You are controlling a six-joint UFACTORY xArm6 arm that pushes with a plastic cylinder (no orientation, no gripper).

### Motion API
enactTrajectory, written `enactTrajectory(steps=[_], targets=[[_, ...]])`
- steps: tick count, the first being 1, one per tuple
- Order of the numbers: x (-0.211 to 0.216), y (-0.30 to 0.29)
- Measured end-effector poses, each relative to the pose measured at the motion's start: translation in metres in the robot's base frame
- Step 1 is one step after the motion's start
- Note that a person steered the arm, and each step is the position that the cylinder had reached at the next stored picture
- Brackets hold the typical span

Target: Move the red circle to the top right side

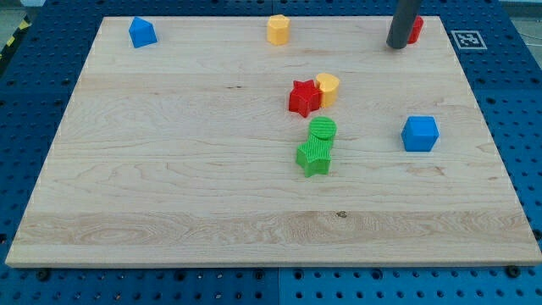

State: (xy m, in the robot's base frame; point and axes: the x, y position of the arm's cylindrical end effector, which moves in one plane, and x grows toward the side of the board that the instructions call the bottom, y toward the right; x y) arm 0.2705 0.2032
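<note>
At the view's top right the red circle [415, 29] sits mostly hidden behind the jawless rod, whose tip [397, 46] touches its left side on the wooden board [169, 169] over blue pegboard [517, 102].

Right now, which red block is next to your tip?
The red circle at the view's top right, partly hidden behind my tip. The red star sits mid-board.
</note>
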Motion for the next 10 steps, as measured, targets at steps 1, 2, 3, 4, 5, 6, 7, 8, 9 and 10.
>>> enactTrajectory(steps=[1,2,3,4,5,6,7,8,9,10], targets=[[0.002,0.003],[-0.003,0.015],[-0.003,0.019],[-0.004,0.028],[-0.005,0.034],[-0.005,0.026],[-0.005,0.024],[-0.013,0.024],[-0.021,0.024],[-0.021,0.024]])
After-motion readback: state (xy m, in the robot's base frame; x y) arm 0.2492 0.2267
